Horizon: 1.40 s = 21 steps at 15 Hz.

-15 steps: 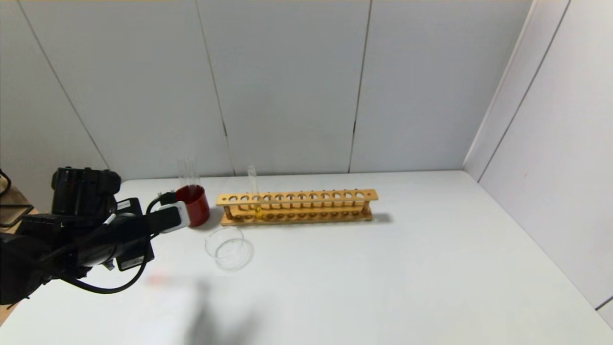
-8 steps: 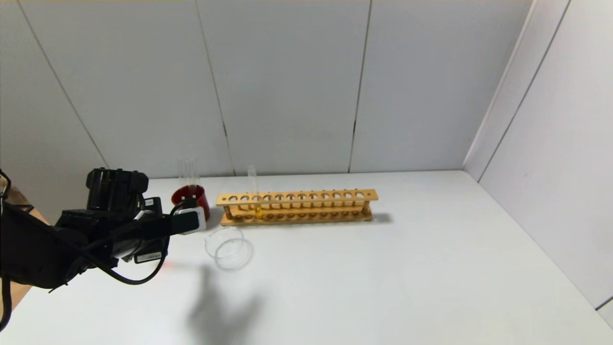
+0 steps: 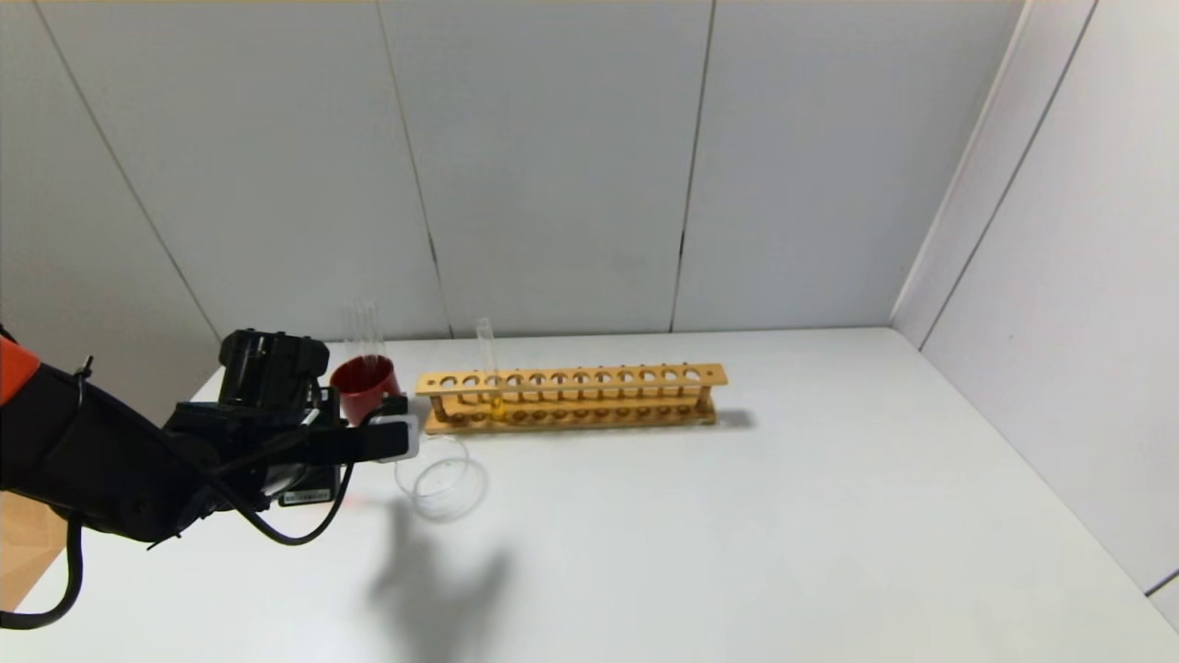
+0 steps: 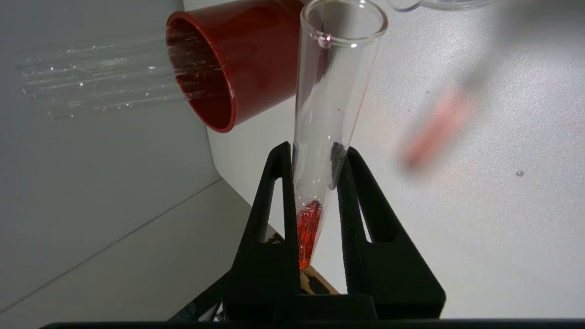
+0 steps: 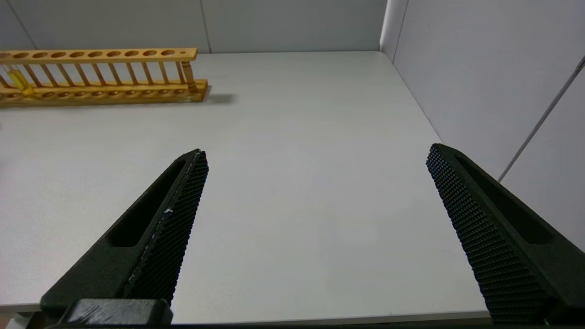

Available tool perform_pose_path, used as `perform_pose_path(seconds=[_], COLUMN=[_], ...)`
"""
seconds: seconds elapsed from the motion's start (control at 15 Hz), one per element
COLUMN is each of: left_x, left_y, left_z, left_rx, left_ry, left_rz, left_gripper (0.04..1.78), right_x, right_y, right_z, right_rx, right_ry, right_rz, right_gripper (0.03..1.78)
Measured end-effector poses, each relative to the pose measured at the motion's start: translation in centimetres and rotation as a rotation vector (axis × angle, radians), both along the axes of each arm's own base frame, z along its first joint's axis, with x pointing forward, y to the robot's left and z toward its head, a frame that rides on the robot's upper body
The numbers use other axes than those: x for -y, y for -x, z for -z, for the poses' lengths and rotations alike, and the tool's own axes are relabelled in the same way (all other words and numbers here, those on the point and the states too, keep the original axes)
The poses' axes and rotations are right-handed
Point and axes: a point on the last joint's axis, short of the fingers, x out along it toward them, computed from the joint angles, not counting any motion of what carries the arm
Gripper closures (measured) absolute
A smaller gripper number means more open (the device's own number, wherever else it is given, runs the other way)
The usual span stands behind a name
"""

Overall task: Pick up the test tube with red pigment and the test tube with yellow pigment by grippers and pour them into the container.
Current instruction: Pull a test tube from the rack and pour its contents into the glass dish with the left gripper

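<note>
My left claw pinched the test tube with red pigment low; thin, slippery glass demanded gentle force.

My right claw was spread, idle.

Bare table right of rack — cup seemingly crowds dish.

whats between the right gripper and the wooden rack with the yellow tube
Nothing: in the right wrist view only bare white table lies between the open right gripper and the rack holding the yellow tube.
</note>
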Motion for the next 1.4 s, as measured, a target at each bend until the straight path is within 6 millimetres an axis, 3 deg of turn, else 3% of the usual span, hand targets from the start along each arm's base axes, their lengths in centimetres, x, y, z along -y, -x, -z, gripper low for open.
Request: perform_pose_path(seconds=[1.4], left_x=[1.5], left_y=[-2.4], left_z=[1.9], left_rx=[-0.035], left_ry=[-0.204], left_rz=[-0.003], left_gripper=[1.51], right_x=[0.0], right_y=[0.0], right_z=[0.0], right_rx=[0.000], right_ry=[0.000], right_rz=[0.000], right_gripper=[0.06])
